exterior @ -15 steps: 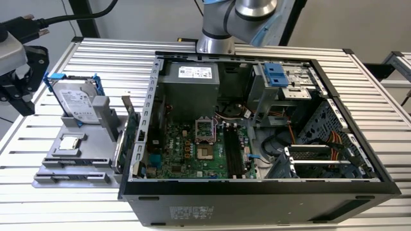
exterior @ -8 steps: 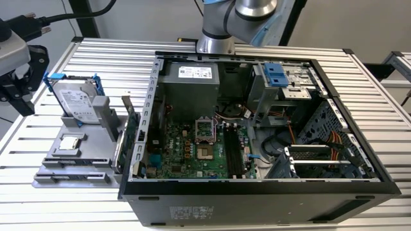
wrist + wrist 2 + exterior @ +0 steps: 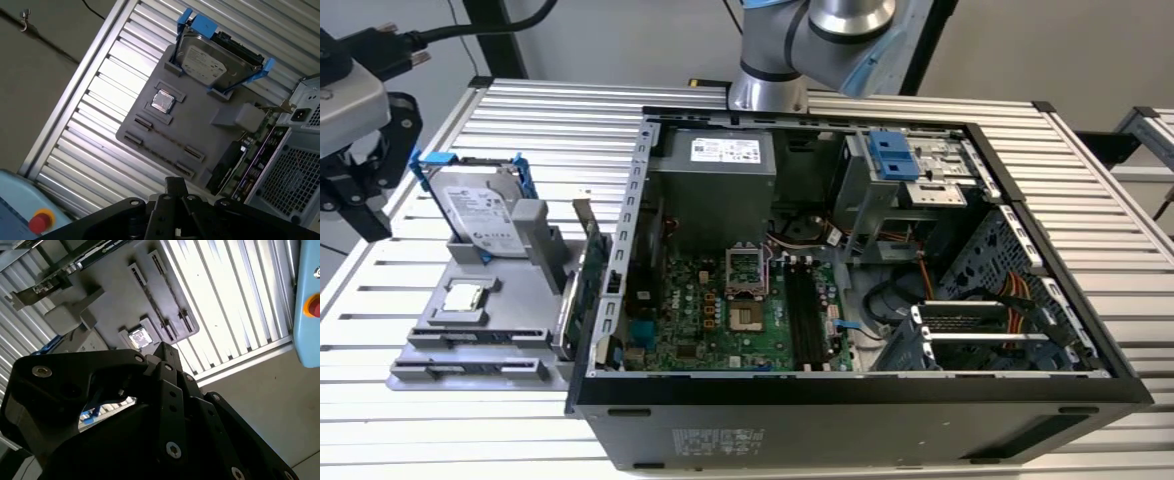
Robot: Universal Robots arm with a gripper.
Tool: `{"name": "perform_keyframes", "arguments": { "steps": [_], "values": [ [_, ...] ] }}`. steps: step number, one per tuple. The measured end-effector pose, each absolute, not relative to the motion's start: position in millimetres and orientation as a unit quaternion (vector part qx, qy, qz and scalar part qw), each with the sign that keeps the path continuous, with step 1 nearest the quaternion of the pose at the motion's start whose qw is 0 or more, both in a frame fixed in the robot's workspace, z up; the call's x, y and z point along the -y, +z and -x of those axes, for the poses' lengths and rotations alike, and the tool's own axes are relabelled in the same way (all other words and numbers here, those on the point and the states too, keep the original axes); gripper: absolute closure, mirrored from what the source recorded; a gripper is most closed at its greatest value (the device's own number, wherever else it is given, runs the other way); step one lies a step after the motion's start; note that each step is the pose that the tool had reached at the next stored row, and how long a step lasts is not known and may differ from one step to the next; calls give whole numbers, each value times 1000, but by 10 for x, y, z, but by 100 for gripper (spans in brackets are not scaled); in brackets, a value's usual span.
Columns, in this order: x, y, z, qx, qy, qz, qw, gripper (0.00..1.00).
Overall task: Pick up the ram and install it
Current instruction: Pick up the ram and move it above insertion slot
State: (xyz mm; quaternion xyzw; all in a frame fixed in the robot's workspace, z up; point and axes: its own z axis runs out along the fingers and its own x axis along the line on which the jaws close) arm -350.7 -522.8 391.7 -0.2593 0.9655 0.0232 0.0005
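The ram lies as a thin blue-green strip along the front of a grey parts holder, on the exterior view's left. In the first wrist view it is a narrow dark line held between two small end clips. The black gripper body hangs high above the holder in both wrist views, well apart from the ram. The open computer case lies on its side mid-table. On its motherboard, the long black memory slots sit beside the processor socket.
The holder also carries a hard drive in a blue frame, a processor chip and an upright green expansion card. A pale blue box with a red button sits beyond the ribbed table's edge. The arm's base stands behind the case.
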Motion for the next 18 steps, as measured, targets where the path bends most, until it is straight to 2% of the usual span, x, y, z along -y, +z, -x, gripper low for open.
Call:
{"name": "perform_keyframes", "arguments": {
  "steps": [18],
  "values": [
    [5228,3917,3507,-948,21,316,-1,100]
  ]
}}
